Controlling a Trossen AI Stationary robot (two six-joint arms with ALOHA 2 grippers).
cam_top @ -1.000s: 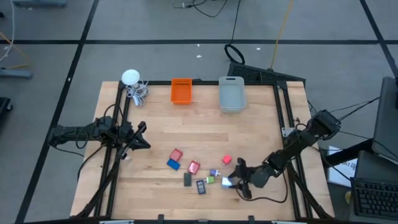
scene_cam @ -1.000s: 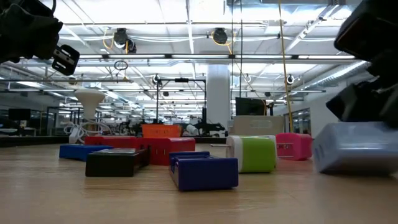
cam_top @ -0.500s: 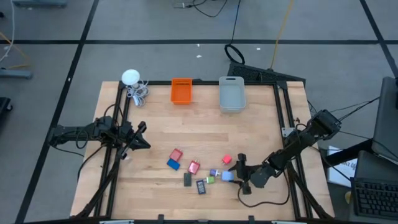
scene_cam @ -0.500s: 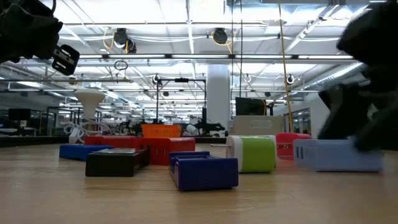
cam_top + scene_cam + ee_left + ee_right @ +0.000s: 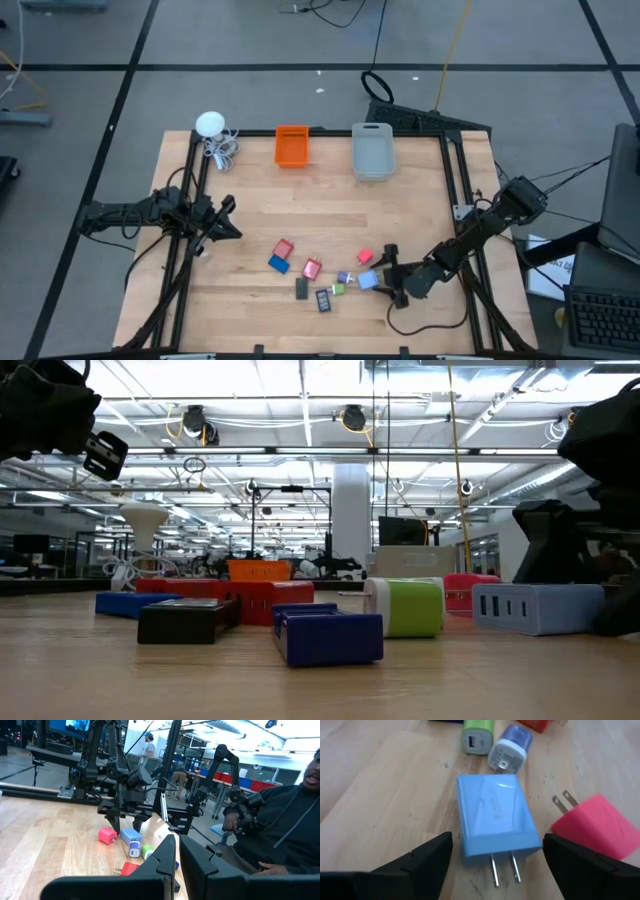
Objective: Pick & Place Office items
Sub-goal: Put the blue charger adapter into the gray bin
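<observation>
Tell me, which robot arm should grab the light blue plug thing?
The right one, most likely. The right gripper is open right next to the light blue charger, with a finger on each side of it in the right wrist view. The left gripper waits far off across the table.

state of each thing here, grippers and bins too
Right gripper: open, either side of the charger.
Light blue plug-in charger: flat on the table, not gripped.
Left gripper: shut, holding nothing.
Orange bin: upright, looks empty.
Clear grey bin: upright, looks empty.
</observation>
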